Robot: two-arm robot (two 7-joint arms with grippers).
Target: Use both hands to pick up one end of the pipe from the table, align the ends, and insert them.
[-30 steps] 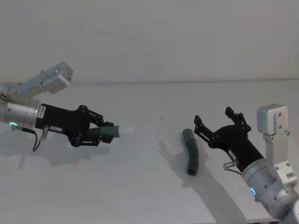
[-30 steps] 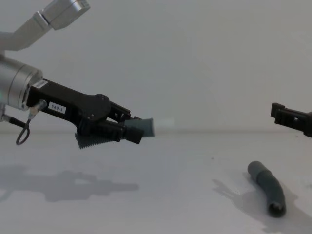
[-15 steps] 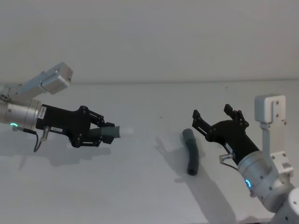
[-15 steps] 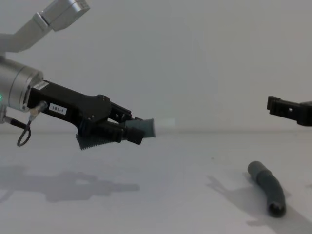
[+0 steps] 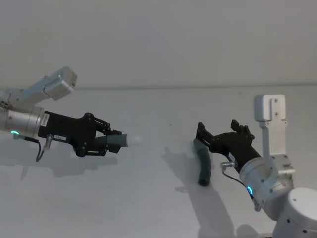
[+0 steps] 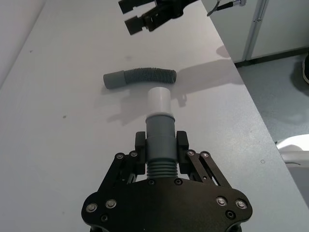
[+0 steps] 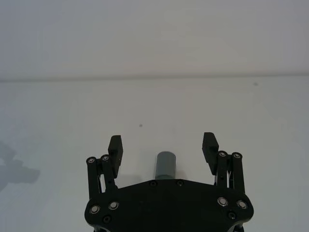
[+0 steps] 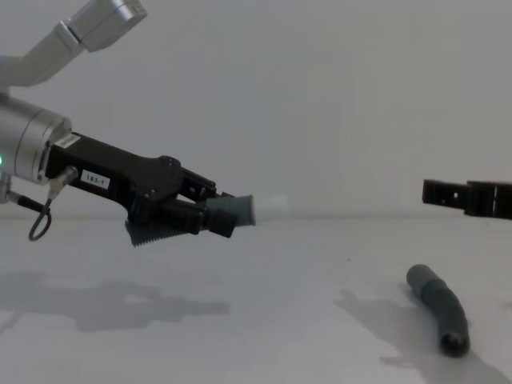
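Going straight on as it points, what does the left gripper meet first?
Likely the ribbed dark grey hose piece lying on the white table, touched first by the white tip of the other hose held in the black left gripper; depth is unclear.

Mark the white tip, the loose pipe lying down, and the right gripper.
white tip (image 6: 158, 100), left wrist view, middle of its side.
loose pipe (image 8: 437, 298), chest view, its bent middle.
right gripper (image 7: 162, 143), right wrist view, midway between open fingertips.
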